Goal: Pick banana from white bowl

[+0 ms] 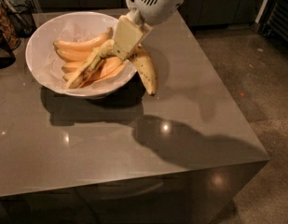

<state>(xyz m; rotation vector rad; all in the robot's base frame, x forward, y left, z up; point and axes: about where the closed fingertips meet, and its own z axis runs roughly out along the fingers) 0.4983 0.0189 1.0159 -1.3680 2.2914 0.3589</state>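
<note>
The white bowl (43, 62) stands on the table at the back left and holds several bananas. My gripper (124, 40) is over the bowl's right rim, shut on the shared stem of the speckled banana pair. One speckled banana (146, 70) hangs outside the rim, its tip pointing down at the table. Its twin (85, 72) slants down to the left, with its lower end on the pile in the bowl. Smooth orange-yellow bananas (77, 45) lie beneath and behind it in the bowl.
The grey-brown table (111, 139) ends at a front edge and a right edge, with concrete floor (255, 78) to the right. Dark baskets (8, 27) stand off the table's left back corner. Dark cabinets line the back.
</note>
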